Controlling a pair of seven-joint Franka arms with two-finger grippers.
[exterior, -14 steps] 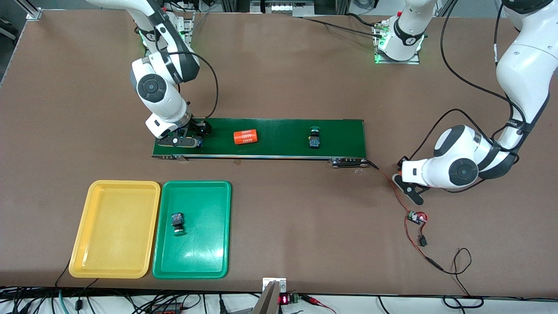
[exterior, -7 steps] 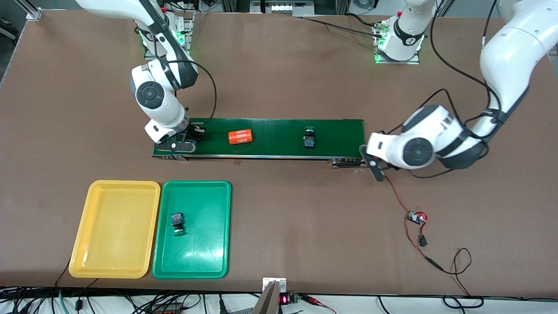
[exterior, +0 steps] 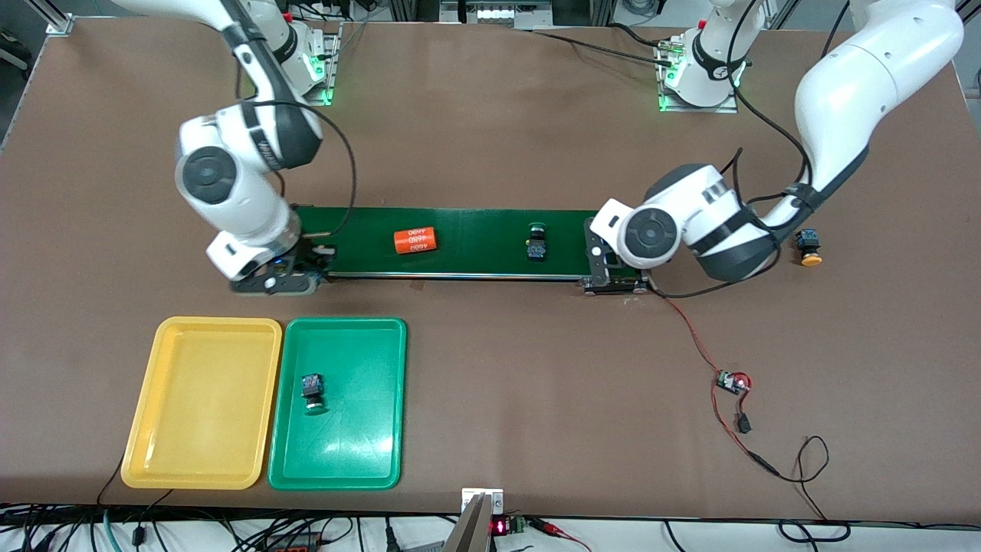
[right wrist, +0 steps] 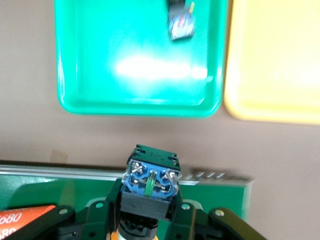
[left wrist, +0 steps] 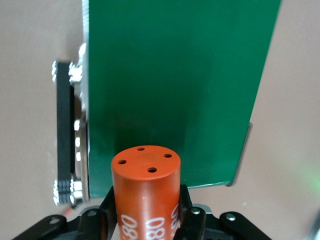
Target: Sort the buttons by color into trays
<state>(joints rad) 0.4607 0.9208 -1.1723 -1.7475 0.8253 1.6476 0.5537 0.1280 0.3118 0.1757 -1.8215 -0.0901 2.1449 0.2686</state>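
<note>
Gripping a button point(right wrist: 150, 182) with my right gripper point(right wrist: 145, 212), I am holding it over the conveyor belt's point(exterior: 475, 241) end, near the green tray point(exterior: 383, 337). Its blue-and-black body is facing up. A moment ago this gripper was lower on the belt. My left gripper point(left wrist: 147, 220) is pinching an orange cylinder point(left wrist: 146, 192) over the belt's other end; before, it was holding it off the belt.

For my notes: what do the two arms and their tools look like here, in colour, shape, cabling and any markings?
Both arms are glossy white with rounded shells, dark grey bands at the joints and round grey caps on the side. A black cable loops loosely along each. The left tool and right tool are black, with two fingers. Small dark lettering on the bands is unreadable. Green lights glow at both bases.
</note>
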